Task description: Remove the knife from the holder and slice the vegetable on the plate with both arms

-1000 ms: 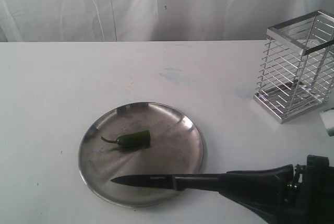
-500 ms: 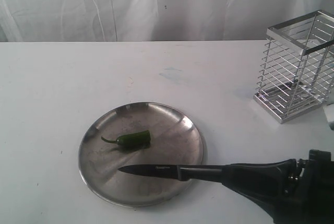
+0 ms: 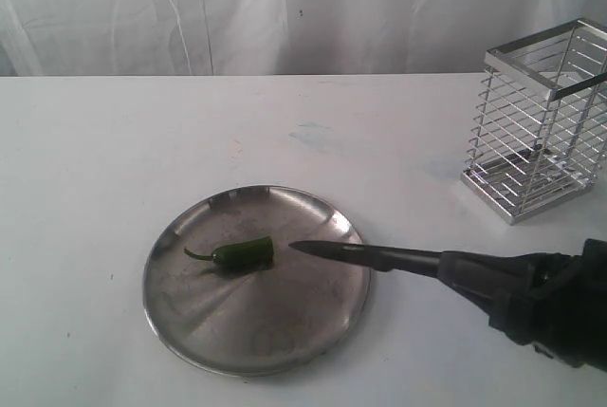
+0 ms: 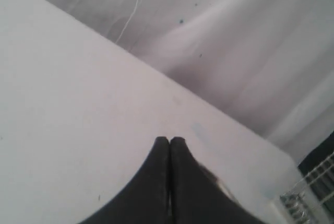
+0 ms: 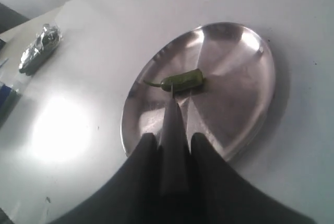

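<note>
My right gripper (image 3: 467, 272) is clamped on the black handle of the small paring knife (image 3: 365, 255) with the dark pointed blade; in the right wrist view the two black fingers (image 5: 147, 148) sit on either side of the handle. The knife reaches in from the right, roughly level, with its blade over the right half of the large round plate (image 3: 204, 331) of scuffed silver metal.

The small dark green chili pepper (image 3: 242, 253) lies a little left of the plate's centre, its thin stem curling to the left and its blunt end facing the blade. The knife tip is just beside that blunt end, with a thin gap in the exterior view. From the wrist the tip lines up against the pepper's side, so I cannot tell whether it touches.

My left gripper (image 4: 169, 141) has its black fingertips pressed together with nothing between them, above bare white table (image 3: 95, 141).

The tall chrome wire holder (image 3: 541, 122) stands at the table's far right, well apart from the plate. The table's back edge meets a white curtain (image 3: 285, 9). A crumpled silvery wrapper (image 5: 39, 49) lies well apart from the plate.
</note>
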Robot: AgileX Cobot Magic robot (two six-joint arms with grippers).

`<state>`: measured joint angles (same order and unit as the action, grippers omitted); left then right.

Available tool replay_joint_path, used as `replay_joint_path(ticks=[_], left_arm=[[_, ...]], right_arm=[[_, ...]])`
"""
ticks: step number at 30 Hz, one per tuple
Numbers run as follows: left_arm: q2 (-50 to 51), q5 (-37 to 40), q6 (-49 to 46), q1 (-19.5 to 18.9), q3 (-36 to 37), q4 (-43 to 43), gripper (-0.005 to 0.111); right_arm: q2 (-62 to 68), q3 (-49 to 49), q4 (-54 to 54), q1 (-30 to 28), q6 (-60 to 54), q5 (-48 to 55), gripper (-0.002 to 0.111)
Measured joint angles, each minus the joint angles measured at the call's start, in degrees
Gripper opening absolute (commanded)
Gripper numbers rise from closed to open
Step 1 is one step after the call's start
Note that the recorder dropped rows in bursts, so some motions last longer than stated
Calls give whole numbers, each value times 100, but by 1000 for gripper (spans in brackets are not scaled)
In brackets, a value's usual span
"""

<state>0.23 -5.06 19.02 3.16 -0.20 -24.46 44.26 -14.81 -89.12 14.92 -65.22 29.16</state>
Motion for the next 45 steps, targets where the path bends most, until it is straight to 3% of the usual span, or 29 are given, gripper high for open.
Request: replay_joint_path(ticks=[2,6,8,11,14,19,25,28,30,33,38,45], left_arm=[[0,-561,202,0,0,-28,0],[-8,-2390,1289,0,0,-73,0],[22,-2778,1760,0,-58,-53,0],[424,-2746,1805,0,-457,492,0],[1223,-2687,1739,0,-944,1734,0],[3351,-2725,1848,0,-1447,3731,0],[6009,-2330,3372,0,-1760,5582,0],[7159,-3396,4139,0,-1829,6715,0],[7769,-4683,4337,11,-1925,7628,0],[8390,-5995,4439,112,-1998,8492,0],[9087,-6364,4625,700,-1998,8850,0],[9723,-6421,4477,2352,-2068,7886,0]], right_arm=[[0,0,-354,0,-163,-14,0],[0,0,-884,0,-879,-14,0],[0,0,-950,0,-1133,-18,0],[0,0,-972,0,-1264,-42,0],[0,0,-998,0,-1319,-42,0],[0,0,-1009,0,-1330,-201,0],[0,0,-1021,0,-1330,-282,0],[0,-117,-1033,0,-1345,-27,0],[0,-255,-1044,0,-1502,199,0],[0,-434,-1044,0,-1640,335,0],[56,-613,-1055,0,-1703,170,0],[450,-855,-1065,0,-1879,536,0]])
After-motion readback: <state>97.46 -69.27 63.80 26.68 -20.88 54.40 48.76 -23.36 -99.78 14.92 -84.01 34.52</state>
